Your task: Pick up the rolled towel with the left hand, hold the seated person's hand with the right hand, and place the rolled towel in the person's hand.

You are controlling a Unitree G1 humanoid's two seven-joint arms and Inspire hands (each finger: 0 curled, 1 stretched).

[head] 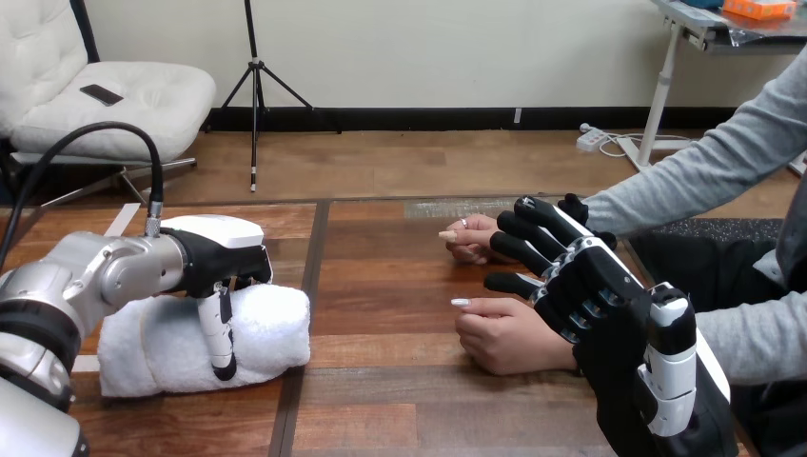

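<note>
The white rolled towel (162,343) lies on the table at the left. My left hand (214,249) sits on top of it, with the thumb (221,335) reaching down the towel's front face and the fingers hidden behind the roll. My right hand (595,286) is at the right, open, its straight fingers (533,249) pointing left. They extend over the person's nearer hand (504,335), which rests on the table. The person's farther hand (471,238) lies just beyond my fingertips. I cannot tell whether my right hand touches either of the person's hands.
The wooden table (381,286) has bare surface between the towel and the person's hands. The person's grey sleeves (695,176) come in from the right edge.
</note>
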